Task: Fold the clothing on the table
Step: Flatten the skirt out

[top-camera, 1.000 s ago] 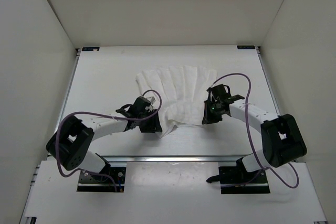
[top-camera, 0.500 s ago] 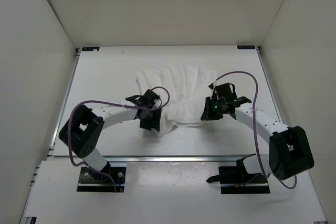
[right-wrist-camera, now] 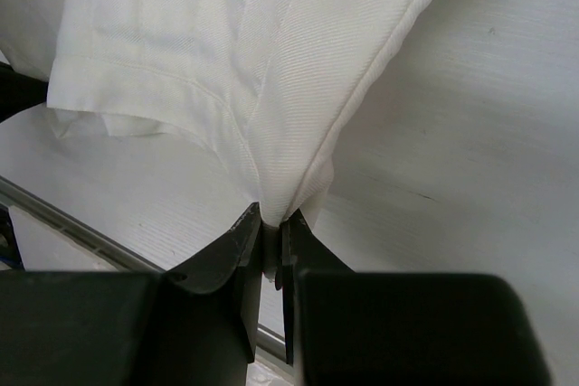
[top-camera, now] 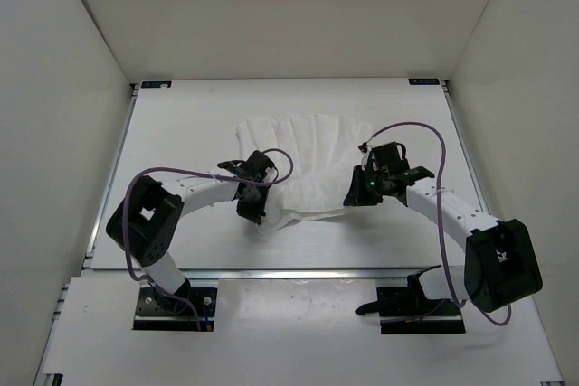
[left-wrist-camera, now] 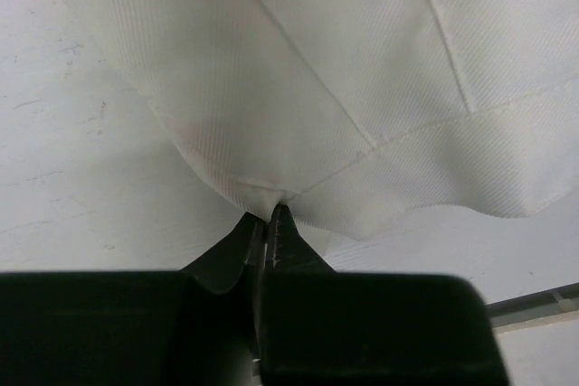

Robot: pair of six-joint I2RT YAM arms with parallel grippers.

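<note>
Clothing [top-camera: 308, 146]: white, with ribbed creases. In the top view I see it fanned out on the surface [top-camera: 181, 133], running from the middle toward 12 o'clock. Its near hem is gathered between the two grippers.
Left gripper [top-camera: 258, 214]: clenched on the clothing at the garment's 7 o'clock corner. In the left wrist view the fingertips [left-wrist-camera: 240, 241] meet on a stitched hem corner, and the fabric spreads away from the pinch toward 12 and 2 o'clock.
Right gripper [top-camera: 355, 198]: grasping the clothing at the garment's 4 o'clock edge. In the right wrist view a fold of hem sits between the fingertips [right-wrist-camera: 237, 237], and the cloth runs off toward 11 o'clock.
Hem between grippers: a shallow sagging line in the top view. I cannot tell from there whether it touches the surface.
Surface under the pinches: bare white shows at 9 o'clock of the left wrist view and at 3 o'clock of the right wrist view.
Left arm [top-camera: 194, 194]: arcs in from 7 o'clock.
Right arm [top-camera: 452, 210]: arcs in from 5 o'clock.
Cables [top-camera: 181, 172]: purple, one loop over each arm.
Rail [top-camera: 298, 270]: metal, along the 6 o'clock edge of the surface, well apart from the clothing.
</note>
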